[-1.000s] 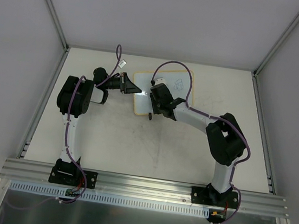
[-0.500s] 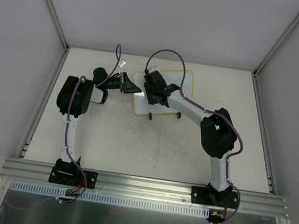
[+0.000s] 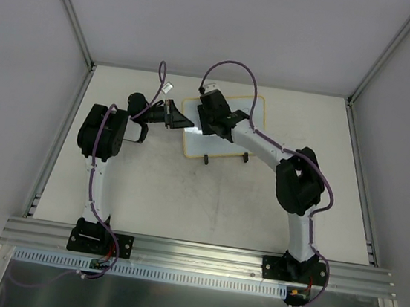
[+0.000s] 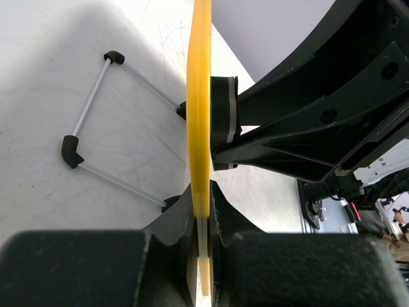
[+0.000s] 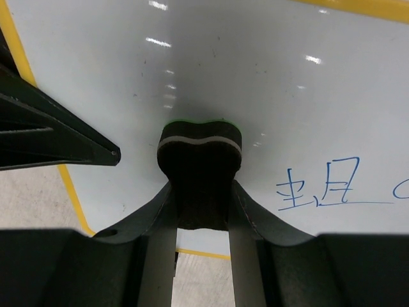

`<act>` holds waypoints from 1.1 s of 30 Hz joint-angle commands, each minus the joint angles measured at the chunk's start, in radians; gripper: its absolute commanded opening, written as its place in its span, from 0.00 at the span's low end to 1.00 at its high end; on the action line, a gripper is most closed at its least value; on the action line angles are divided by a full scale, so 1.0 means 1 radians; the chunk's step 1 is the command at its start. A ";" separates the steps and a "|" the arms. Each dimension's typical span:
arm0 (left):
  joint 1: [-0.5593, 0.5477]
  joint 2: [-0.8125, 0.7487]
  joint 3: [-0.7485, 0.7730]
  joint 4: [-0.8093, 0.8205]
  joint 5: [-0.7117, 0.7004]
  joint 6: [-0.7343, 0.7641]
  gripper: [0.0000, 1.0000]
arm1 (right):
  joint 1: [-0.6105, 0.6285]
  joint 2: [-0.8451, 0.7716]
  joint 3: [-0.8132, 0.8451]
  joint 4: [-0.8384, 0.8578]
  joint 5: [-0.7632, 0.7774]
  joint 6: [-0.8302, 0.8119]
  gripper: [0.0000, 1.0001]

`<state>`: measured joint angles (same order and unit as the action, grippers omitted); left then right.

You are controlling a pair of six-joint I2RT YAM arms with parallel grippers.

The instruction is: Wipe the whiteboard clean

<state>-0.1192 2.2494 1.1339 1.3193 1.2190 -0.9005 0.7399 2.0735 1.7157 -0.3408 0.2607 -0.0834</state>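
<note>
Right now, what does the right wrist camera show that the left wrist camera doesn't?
Only the right wrist view shows the glossy white face of the whiteboard, with blue writing at the lower right. Only the left wrist view shows the board edge-on as a thin yellow strip, pinched between the fingers of the left end effector, and its black-footed wire stand resting on the table. Both show the black eraser block held in the right end effector against the board's face.

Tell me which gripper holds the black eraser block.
The right gripper, with the block against the whiteboard; the left gripper only pinches the yellow frame.
</note>
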 commanded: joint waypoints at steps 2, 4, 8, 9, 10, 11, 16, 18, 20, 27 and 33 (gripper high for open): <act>-0.027 -0.042 -0.017 0.083 0.070 0.078 0.00 | -0.019 -0.029 -0.122 -0.003 -0.017 0.008 0.00; -0.027 -0.043 -0.020 0.084 0.070 0.080 0.00 | -0.020 -0.046 -0.194 0.000 -0.011 0.023 0.00; -0.027 -0.044 -0.019 0.083 0.070 0.083 0.00 | -0.019 -0.102 -0.306 0.025 -0.024 0.046 0.00; -0.027 -0.044 -0.020 0.083 0.070 0.083 0.00 | -0.017 -0.116 -0.330 0.035 -0.026 0.051 0.00; -0.027 -0.045 -0.022 0.084 0.070 0.083 0.00 | -0.019 -0.128 -0.370 0.055 -0.025 0.056 0.00; -0.027 -0.047 -0.022 0.086 0.068 0.083 0.00 | -0.019 -0.138 -0.383 0.062 -0.021 0.057 0.00; -0.027 -0.048 -0.025 0.086 0.070 0.083 0.00 | -0.019 -0.156 -0.389 0.062 -0.006 0.053 0.00; -0.027 -0.048 -0.026 0.089 0.068 0.084 0.00 | -0.020 -0.155 -0.367 0.063 -0.006 0.047 0.00; -0.027 -0.048 -0.028 0.089 0.068 0.084 0.00 | -0.025 -0.144 -0.344 0.062 -0.011 0.045 0.00; -0.027 -0.048 -0.029 0.090 0.070 0.083 0.00 | -0.074 -0.115 -0.239 0.059 -0.001 0.039 0.00; -0.027 -0.045 -0.025 0.089 0.073 0.080 0.00 | -0.168 -0.116 -0.214 0.057 -0.026 0.043 0.00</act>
<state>-0.1230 2.2398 1.1229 1.3186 1.2095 -0.8825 0.6464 1.9518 1.4685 -0.3122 0.1894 -0.0441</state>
